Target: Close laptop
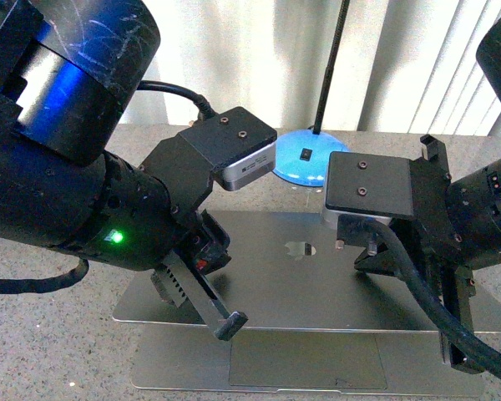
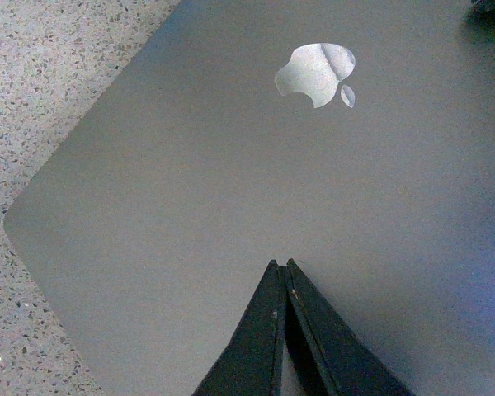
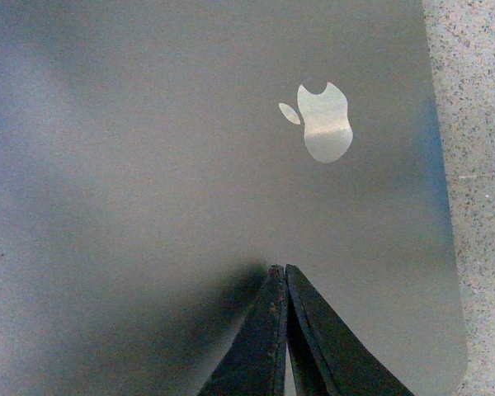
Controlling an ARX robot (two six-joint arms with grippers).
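The laptop (image 1: 317,284) lies on the counter with its grey-silver lid, apple logo up, lowered close over the base. A strip of the base with the trackpad (image 1: 305,363) still shows in front of the lid's edge. My left gripper (image 1: 232,322) is shut and empty, its tip at the lid's front edge on the left. My right gripper (image 1: 452,355) is shut and empty at the lid's right side. In the left wrist view the shut tips (image 2: 280,264) rest against the lid (image 2: 231,181). In the right wrist view the shut tips (image 3: 279,268) also touch the lid (image 3: 148,165).
A blue round lamp base (image 1: 305,163) with a black pole stands just behind the laptop. The speckled stone counter (image 1: 58,334) surrounds it. White vertical blinds (image 1: 417,58) hang at the back.
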